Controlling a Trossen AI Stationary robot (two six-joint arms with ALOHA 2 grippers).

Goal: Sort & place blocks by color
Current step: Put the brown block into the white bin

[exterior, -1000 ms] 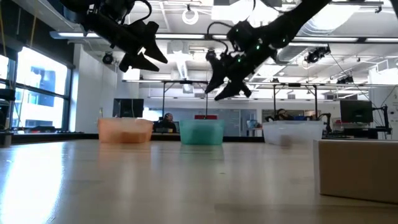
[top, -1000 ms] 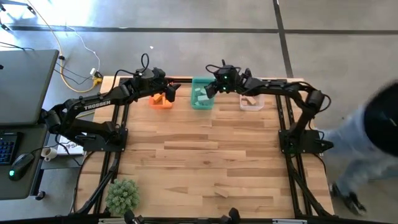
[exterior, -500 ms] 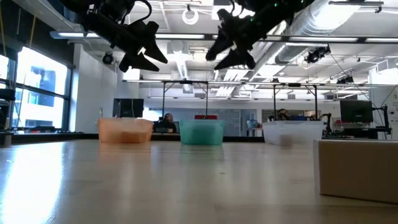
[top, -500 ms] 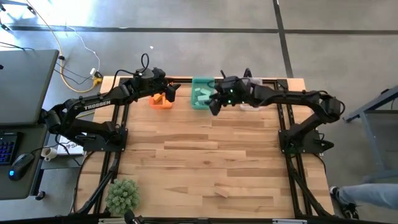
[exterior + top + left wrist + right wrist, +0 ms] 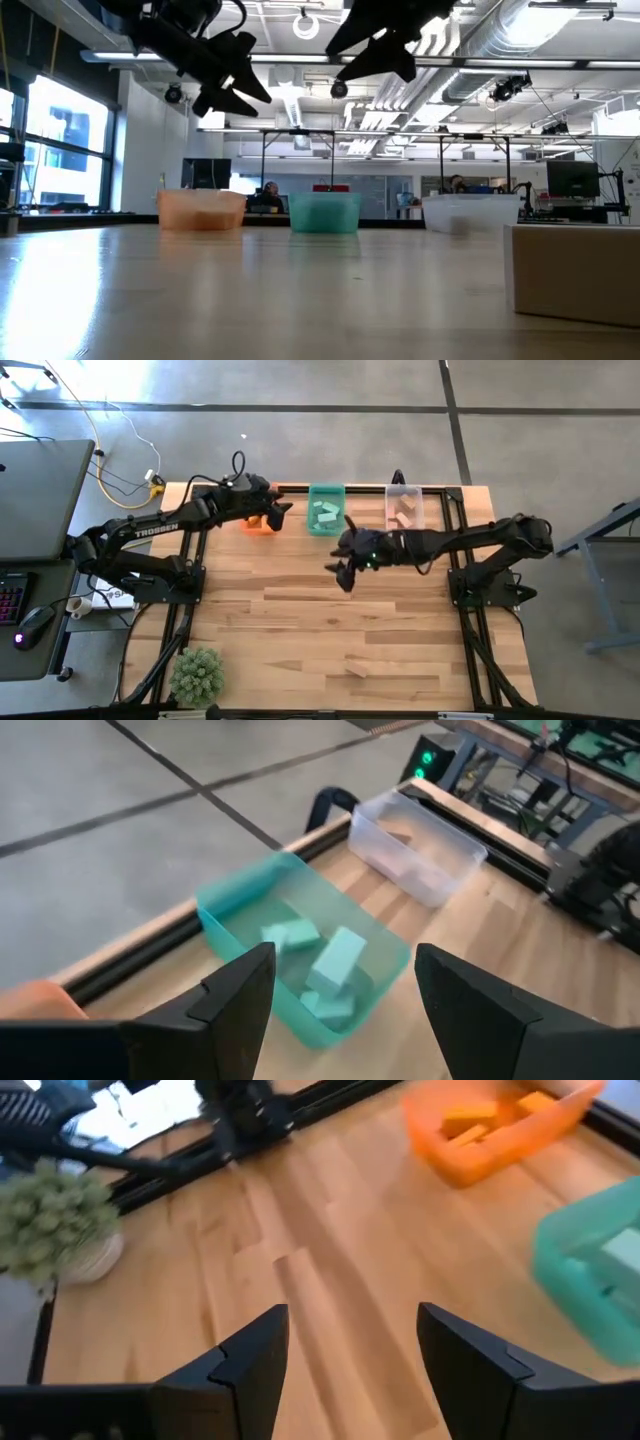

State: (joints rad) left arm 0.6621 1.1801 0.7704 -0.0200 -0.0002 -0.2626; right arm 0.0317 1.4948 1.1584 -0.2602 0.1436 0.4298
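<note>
Three bins stand in a row at the table's far edge: an orange bin (image 5: 257, 523) with orange blocks (image 5: 470, 1118), a teal bin (image 5: 325, 510) with teal blocks (image 5: 335, 960), and a clear bin (image 5: 404, 508) with tan blocks. One tan block (image 5: 357, 668) lies flat on the table near the near edge and shows large in the low view (image 5: 575, 272). My left gripper (image 5: 283, 509) hovers open and empty over the gap between the orange and teal bins. My right gripper (image 5: 340, 570) is open and empty, high above mid-table, nearer than the teal bin.
A potted plant (image 5: 197, 673) sits at the table's near left corner. Both arm bases (image 5: 160, 585) stand on the table's left and right sides. Bare wood lies between the bins and the lone tan block. A laptop and cables are off the table's left side.
My right gripper has drawn back from above the teal bin toward the table's near edge and has risen, staying open and empty. A person at the table's right side has gone out of view.
</note>
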